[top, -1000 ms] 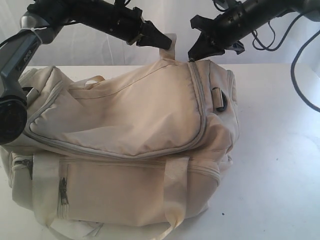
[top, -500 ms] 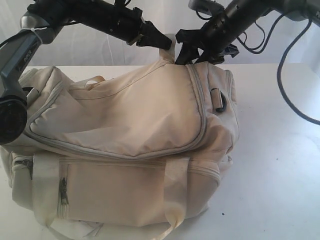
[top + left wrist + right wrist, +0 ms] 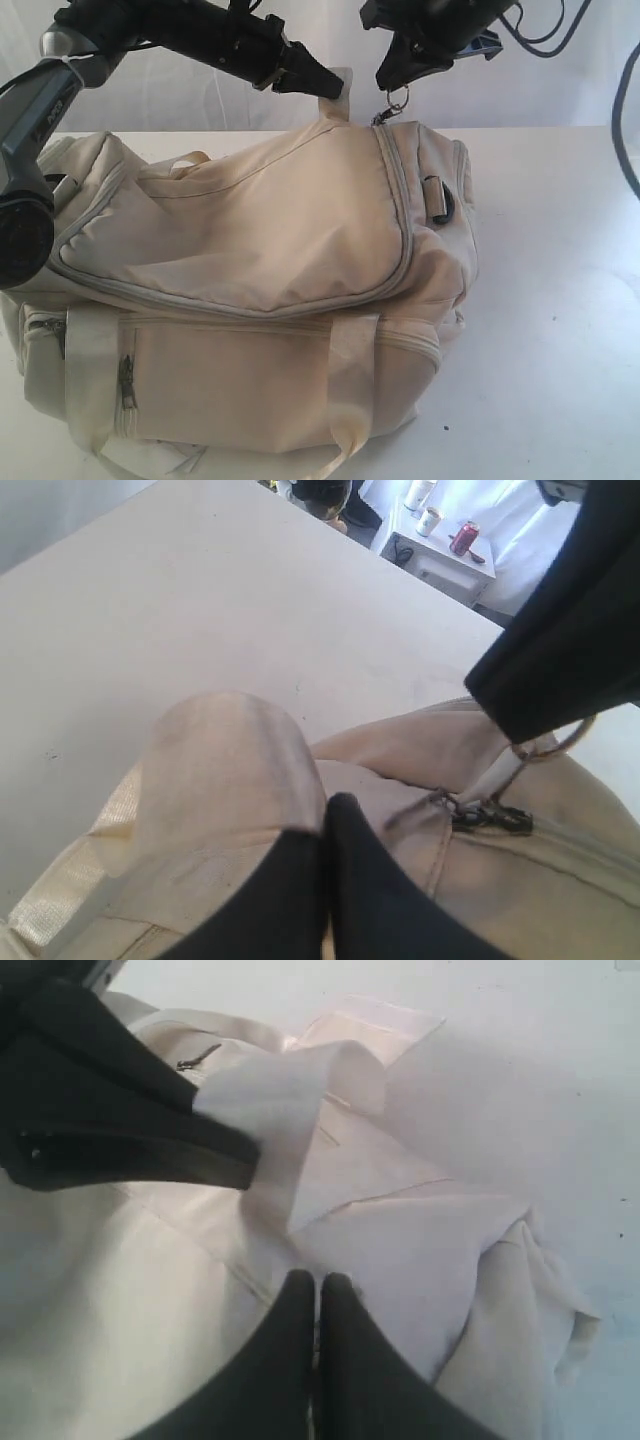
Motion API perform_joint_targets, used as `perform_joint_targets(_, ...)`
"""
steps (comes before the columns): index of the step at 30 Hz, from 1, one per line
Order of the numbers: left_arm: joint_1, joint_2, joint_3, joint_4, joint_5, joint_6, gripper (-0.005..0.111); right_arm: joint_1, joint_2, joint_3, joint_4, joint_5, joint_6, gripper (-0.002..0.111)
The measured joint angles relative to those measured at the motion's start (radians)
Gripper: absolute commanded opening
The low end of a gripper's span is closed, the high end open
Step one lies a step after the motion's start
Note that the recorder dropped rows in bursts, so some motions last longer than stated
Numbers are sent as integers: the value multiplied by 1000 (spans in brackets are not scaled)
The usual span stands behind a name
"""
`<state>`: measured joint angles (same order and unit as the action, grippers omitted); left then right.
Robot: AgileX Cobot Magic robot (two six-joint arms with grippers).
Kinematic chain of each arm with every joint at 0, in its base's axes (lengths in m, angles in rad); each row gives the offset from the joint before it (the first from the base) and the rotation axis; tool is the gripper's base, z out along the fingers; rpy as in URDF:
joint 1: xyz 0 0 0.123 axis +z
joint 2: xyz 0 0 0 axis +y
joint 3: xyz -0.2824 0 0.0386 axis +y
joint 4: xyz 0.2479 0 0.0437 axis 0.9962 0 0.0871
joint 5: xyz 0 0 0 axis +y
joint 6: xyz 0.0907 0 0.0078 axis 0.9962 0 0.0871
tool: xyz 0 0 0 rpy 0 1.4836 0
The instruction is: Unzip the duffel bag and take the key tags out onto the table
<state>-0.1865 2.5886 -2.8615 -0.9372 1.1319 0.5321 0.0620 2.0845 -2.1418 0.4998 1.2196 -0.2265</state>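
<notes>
Right, my right end effector (image 3: 392, 84) is clenched on the zipper pull (image 3: 397, 101) at the far top of the duffel bag (image 3: 260, 230), which fills the near left corner of the surface (image 3: 560, 250). Its zipper (image 3: 405, 215) runs toward the near edge. My left end effector (image 3: 322, 84) pinches a strap (image 3: 338, 88) (key tags unseen).

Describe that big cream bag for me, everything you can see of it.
The large cream-white fabric duffel bag lies slumped and wrinkled on the plain white table. Its curved grey main zipper looks closed; a front pocket has its own small zipper. Pale webbing straps run down its front; a black D-ring sits at one end. The left hand pinches a top strap loop; the right hand holds the zipper's metal pull ring.
</notes>
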Motion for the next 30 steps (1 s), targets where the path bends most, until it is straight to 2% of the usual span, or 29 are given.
perform_joint_targets(14,0,0,0,4,0,-24,0,3,-136,192,-4,1,-16,0)
perform_joint_targets(30,0,0,0,19,0,-44,0,59,-224,362,-4,1,-94,0)
